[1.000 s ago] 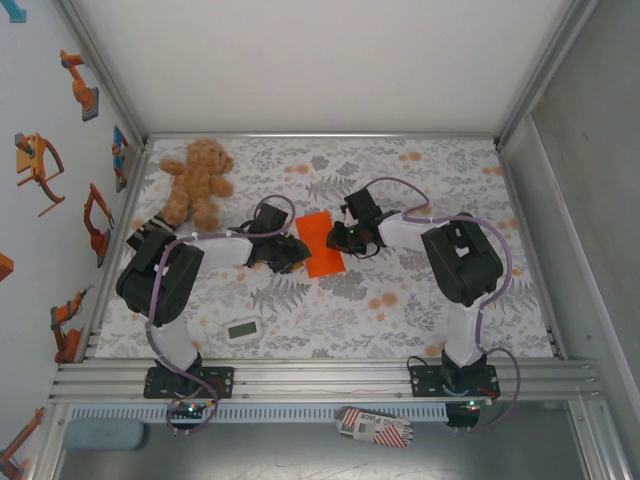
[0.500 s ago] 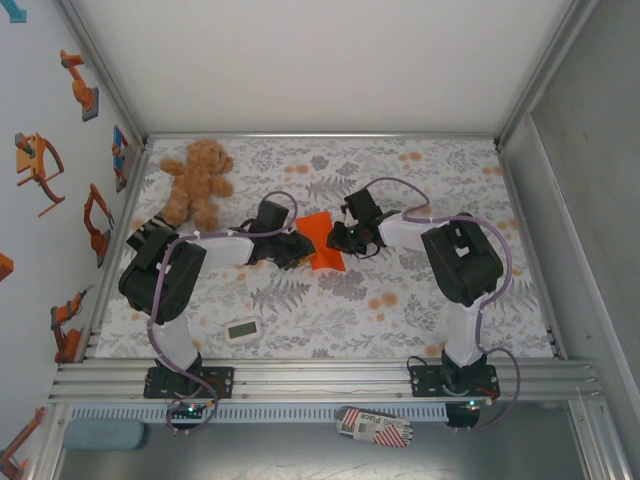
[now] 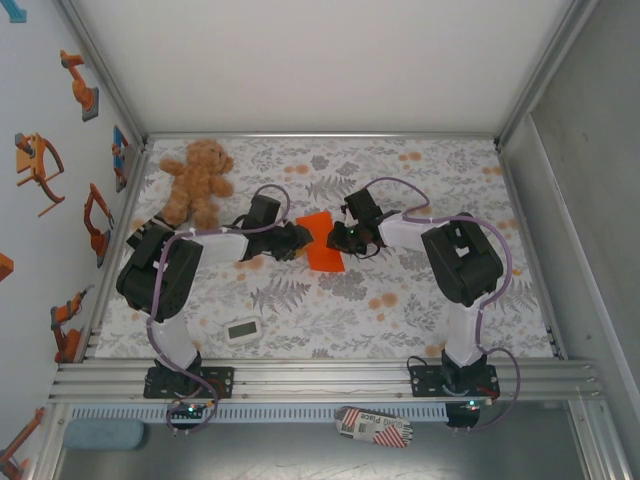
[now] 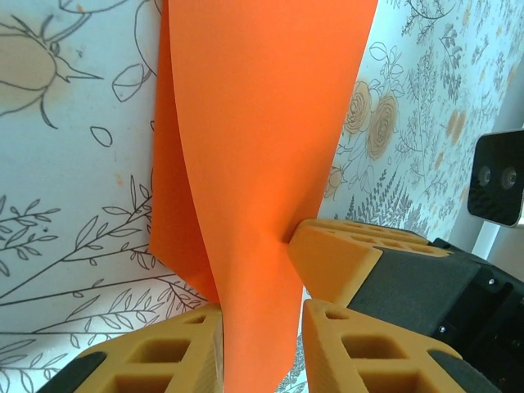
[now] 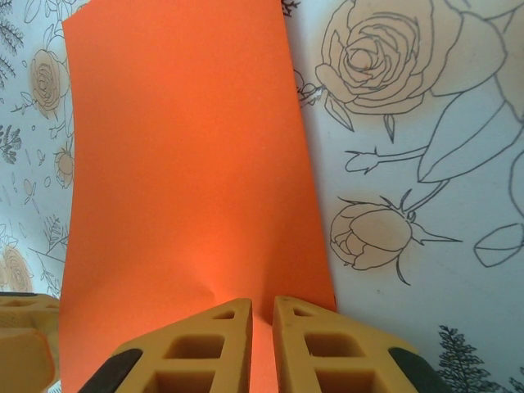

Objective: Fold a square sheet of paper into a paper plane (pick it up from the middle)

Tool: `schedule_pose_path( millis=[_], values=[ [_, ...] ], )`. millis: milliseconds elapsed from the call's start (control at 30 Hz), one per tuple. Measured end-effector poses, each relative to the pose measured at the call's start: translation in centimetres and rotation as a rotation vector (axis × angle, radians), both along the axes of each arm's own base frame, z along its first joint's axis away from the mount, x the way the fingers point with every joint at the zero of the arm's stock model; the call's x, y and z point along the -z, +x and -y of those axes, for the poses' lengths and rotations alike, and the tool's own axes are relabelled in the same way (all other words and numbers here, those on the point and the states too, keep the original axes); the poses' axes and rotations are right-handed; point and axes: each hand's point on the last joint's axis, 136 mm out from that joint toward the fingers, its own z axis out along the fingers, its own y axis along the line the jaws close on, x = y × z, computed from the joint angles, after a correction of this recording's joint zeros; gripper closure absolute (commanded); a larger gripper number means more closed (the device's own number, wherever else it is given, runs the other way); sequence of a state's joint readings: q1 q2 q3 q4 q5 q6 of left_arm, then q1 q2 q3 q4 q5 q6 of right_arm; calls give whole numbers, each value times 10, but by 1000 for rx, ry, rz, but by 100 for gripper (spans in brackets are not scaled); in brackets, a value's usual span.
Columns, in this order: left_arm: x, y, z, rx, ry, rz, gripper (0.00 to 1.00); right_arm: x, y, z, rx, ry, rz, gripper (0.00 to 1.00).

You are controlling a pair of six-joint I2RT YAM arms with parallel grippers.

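- Top external view: a tabletop [image 3: 420, 300] under a flower-print cloth, closed in by white walls – robot stickers on the left wall.
- A brown teddy bear [image 3: 197, 182] sits at the far left, and a small white timer [image 3: 241, 330] lies near the front edge, well apart from the arms.
- The orange sheet [image 3: 322, 250] lies near the middle of the tabletop as a narrow rectangle, between the two arms.
- The left tool [image 3: 298, 240] meets the sheet's left edge and the right tool [image 3: 337, 239] its right edge, both low over the cloth.
- Left wrist view: the sheet [image 4: 262, 123] shows two layers – the lower one flat on the cloth, the upper one lifted and curving down into the gap of the left tool [image 4: 260, 315].
- Its yellow fingers [image 4: 360, 348] stand partly spread on either side of that layer; whether they press it I cannot tell.
- One finger of the right tool touches the sheet's edge from the right.
- Right wrist view: the sheet [image 5: 188, 164] lies flat on the rose print, reaching away from the camera.
- The right tool [image 5: 262, 307] has its fingers [image 5: 315, 332] pressed almost together, resting on top of the sheet.
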State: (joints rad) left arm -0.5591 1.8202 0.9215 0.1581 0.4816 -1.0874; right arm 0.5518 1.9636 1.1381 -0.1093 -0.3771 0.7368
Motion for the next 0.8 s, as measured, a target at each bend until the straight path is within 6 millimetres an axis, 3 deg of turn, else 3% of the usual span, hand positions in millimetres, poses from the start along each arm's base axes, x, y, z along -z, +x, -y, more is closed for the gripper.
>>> schedule_pose_path(
  millis=[200, 567, 700, 800],
  values=[
    [15, -2, 0, -4, 2, -42, 75, 0, 0, 0, 0, 1, 1, 84],
    [15, -1, 0, -17, -6, -55, 91, -6, 0, 1, 1, 12, 26, 76],
    [15, 0, -2, -24, -5, -60, 95, -24, 1, 3, -5, 15, 77, 65],
    [15, 1, -5, -30, -5, -63, 96, -49, 4, 7, -16, 15, 164, 55]
  ],
)
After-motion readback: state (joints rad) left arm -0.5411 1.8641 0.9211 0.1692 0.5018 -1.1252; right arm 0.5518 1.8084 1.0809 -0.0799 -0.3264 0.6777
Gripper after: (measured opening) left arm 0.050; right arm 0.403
